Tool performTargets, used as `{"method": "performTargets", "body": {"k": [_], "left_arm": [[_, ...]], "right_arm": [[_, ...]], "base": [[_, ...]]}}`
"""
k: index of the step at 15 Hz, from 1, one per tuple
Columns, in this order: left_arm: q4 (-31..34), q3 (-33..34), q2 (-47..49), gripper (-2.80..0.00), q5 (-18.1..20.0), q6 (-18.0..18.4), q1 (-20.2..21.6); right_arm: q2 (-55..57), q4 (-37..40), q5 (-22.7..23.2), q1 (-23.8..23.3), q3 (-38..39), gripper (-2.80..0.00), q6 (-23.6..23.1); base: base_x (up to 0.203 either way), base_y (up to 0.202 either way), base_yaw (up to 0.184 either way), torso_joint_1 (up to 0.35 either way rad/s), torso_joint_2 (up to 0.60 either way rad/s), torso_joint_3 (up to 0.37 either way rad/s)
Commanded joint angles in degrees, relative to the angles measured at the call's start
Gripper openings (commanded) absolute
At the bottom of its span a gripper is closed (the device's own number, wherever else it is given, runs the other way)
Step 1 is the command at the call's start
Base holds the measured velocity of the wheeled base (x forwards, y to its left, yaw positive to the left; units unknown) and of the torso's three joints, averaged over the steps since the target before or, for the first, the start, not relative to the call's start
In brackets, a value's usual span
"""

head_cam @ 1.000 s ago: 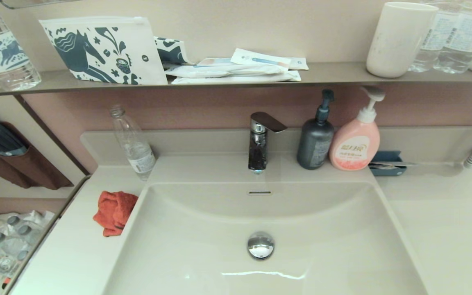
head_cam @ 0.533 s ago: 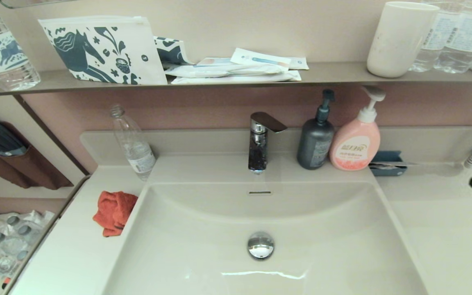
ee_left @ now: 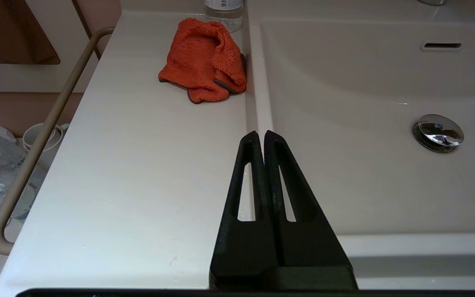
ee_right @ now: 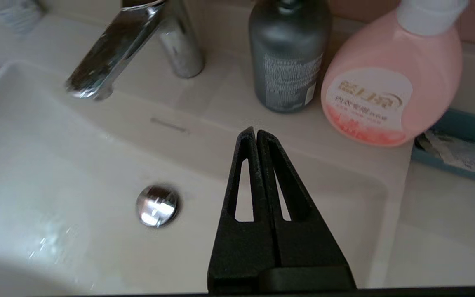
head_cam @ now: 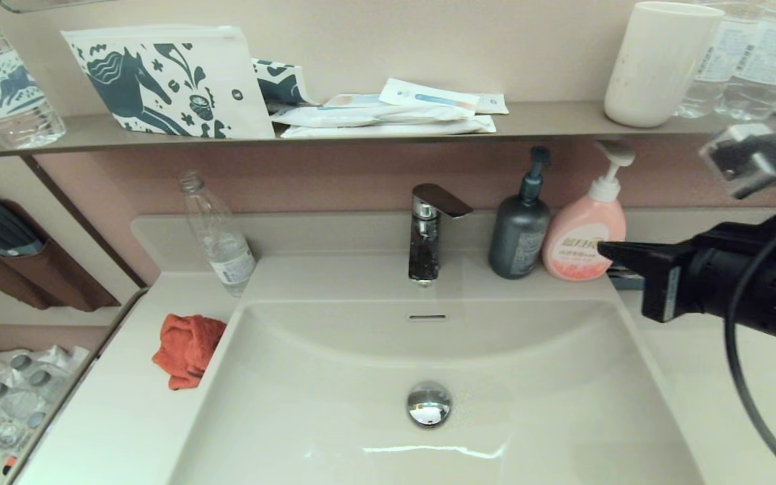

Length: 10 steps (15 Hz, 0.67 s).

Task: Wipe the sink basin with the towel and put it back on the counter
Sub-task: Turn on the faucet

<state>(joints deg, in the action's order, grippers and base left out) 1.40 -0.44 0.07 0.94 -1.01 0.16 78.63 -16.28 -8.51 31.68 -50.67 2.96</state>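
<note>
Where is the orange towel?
The towel lies on the counter at the robot's left, against the basin's rim, just in front of the clear bottle.

Soft, even indoor light, fairly bright; a white glare streak lies on the glossy sink basin [head_cam: 428, 450], well left of the right claw [head_cam: 602, 246]; in the right wrist view the drain plug [ee_right: 157, 205] and faucet [ee_right: 109, 57] beyond the claw are motion-blurred; the head view bows at its edges.

I count one towel [head_cam: 188, 348] on the bench [head_cam: 125, 417], one sink basin [head_cam: 334, 417] with one drain plug [head_cam: 428, 403], one faucet [head_cam: 428, 232], two pump bottles [head_cam: 518, 229] [head_cam: 585, 232], one clear bottle [head_cam: 218, 234], and two grippers [ee_left: 260, 135] [head_cam: 603, 247].
</note>
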Motion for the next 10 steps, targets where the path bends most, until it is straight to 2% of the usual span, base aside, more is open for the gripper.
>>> {"method": "performTargets", "body": {"k": [1, 6, 10], "left_arm": [[0.0, 0.0, 0.0, -2.80, 0.0, 0.0, 0.0], [0.0, 0.0, 0.0, -2.80, 0.0, 0.0, 0.0], [0.0, 0.0, 0.0, -2.80, 0.0, 0.0, 0.0]], "right_arm": [[8.9, -4.3, -3.7, 2.6, -1.7, -2.80, 1.0], [18.2, -5.9, -12.6, 9.1, -9.5, -2.80, 1.8], [22.7, -6.0, -13.4, 11.2, -15.2, -2.80, 1.5]], "base": [[0.000, 0.000, 0.000, 0.000, 0.00, 0.000], [0.000, 0.000, 0.000, 0.000, 0.00, 0.000], [0.000, 0.000, 0.000, 0.000, 0.00, 0.000]]}}
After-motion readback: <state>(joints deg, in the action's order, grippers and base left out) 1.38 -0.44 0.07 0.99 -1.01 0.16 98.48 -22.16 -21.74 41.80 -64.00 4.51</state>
